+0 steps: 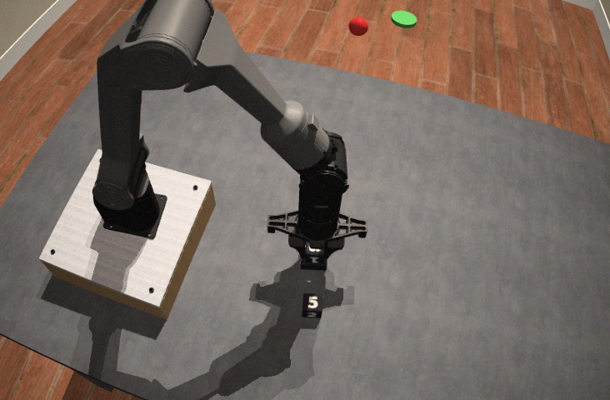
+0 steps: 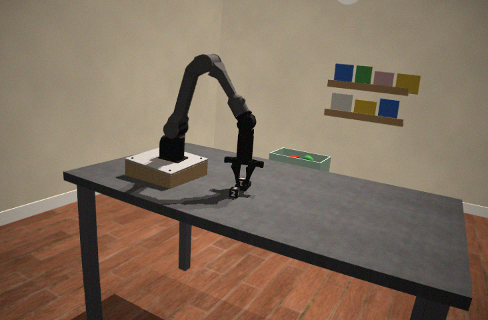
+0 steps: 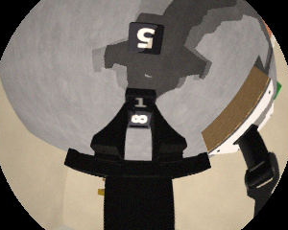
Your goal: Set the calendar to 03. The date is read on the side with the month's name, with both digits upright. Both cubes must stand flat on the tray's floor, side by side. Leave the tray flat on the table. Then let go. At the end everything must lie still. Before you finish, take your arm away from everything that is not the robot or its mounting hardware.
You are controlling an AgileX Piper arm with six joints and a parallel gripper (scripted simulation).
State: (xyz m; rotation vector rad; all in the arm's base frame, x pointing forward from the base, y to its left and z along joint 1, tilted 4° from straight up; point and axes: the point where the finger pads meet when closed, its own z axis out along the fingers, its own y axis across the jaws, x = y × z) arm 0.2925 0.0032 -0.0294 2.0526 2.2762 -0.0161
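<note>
My gripper (image 1: 312, 262) (image 2: 245, 186) (image 3: 139, 108) points straight down near the middle of the grey table (image 1: 457, 236) (image 2: 327, 219). It is shut on a small black date cube (image 1: 312, 257) (image 2: 244, 183) (image 3: 139, 113) with white digits; a 1 and an 8 show on it in the wrist view. The cube is at or just above the table top; I cannot tell whether it touches. A second black cube (image 1: 312, 304) (image 2: 234, 193) (image 3: 146, 37) stands on the table just in front of the gripper, with 5 on top and 2 on its front side. No calendar tray shows in any view.
The arm's white and wood base block (image 1: 126, 236) (image 2: 165, 169) stands left of the gripper. A pale green bin (image 2: 299, 160) stands beyond the table's far edge. A red ball (image 1: 358, 26) and a green disc (image 1: 403, 18) show in the bin.
</note>
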